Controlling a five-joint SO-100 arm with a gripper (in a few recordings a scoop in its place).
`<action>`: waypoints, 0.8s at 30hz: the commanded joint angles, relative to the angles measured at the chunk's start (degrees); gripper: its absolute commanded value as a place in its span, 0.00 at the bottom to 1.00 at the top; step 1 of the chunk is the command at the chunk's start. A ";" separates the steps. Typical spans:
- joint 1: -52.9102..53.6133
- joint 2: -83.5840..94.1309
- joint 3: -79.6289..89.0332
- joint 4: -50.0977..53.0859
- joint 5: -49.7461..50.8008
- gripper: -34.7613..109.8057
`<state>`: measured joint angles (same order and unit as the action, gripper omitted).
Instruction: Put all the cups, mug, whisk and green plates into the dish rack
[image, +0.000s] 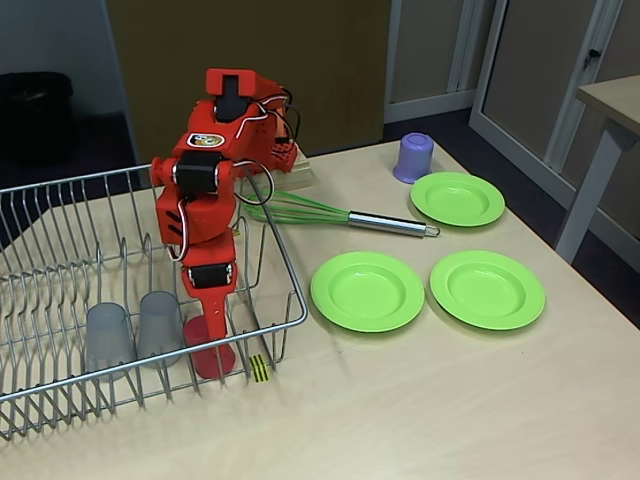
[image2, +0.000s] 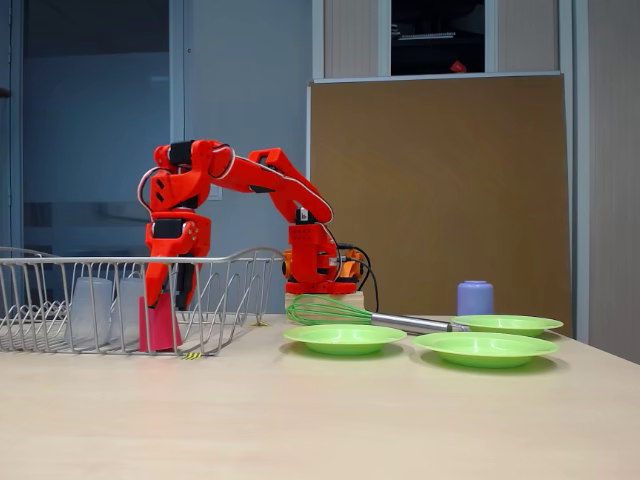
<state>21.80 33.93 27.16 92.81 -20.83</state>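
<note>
3 cups (image: 160, 325) in the dish rack (image: 60, 395) at left; plates (image: 367, 290), whisk (image: 340, 214), mug (image: 414, 157) rightward.

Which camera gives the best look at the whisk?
The fixed view from above: the whisk lies in full, green wires to steel handle, behind the plates. In the low fixed view the whisk is seen side-on, partly hidden by a green plate.

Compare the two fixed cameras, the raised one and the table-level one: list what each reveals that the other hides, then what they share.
The raised fixed view shows layout: three green plates spread apart, none touching, and the dish rack's floor holding two grey cups side by side.

The table-level fixed view shows heights: the red cup standing upside down at the rack floor, with the gripper right above it.

Both show the whisk lying on the table and the mug upside down, outside the rack.
</note>
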 joint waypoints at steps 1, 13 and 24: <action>0.53 1.14 -1.85 1.05 -0.88 0.50; -1.41 5.19 -2.02 3.25 -0.53 0.49; -5.98 14.50 -0.53 5.10 0.18 0.48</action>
<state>17.40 41.40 27.16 96.68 -20.21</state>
